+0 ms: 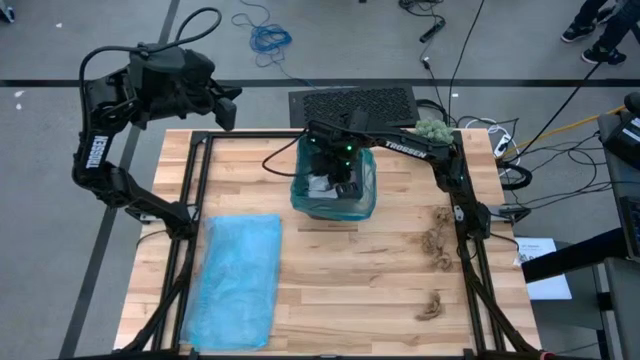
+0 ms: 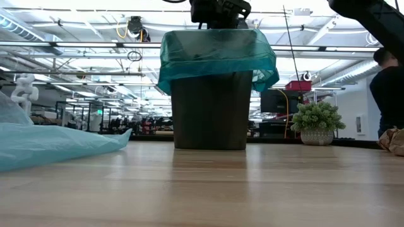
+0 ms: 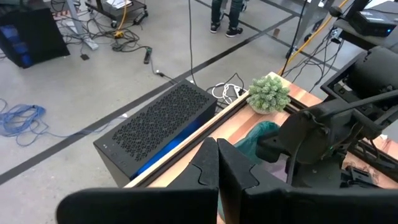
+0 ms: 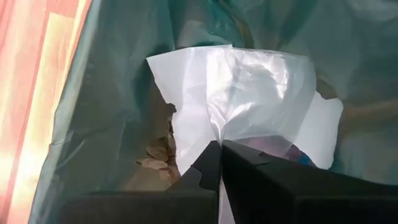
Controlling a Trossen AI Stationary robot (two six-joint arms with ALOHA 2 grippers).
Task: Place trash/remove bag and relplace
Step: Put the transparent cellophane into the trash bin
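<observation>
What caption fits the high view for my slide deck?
Right gripper shut over the lined bin; left gripper parked, brown paper wads on the table.

Both arms (image 1: 110, 150) are matte black with white lettering; the right arm (image 1: 420, 150) reads TROSSEN and shows green lights.

Your right gripper (image 1: 343, 178) sits above the lined bin (image 1: 333, 185), its fingers (image 4: 214, 163) closed over a white scrap (image 4: 242, 99) inside. Left of them, a spare bag (image 1: 238, 280) lies flat on the tabletop (image 1: 340, 290); right of them, paper wads (image 1: 436, 245).
</observation>
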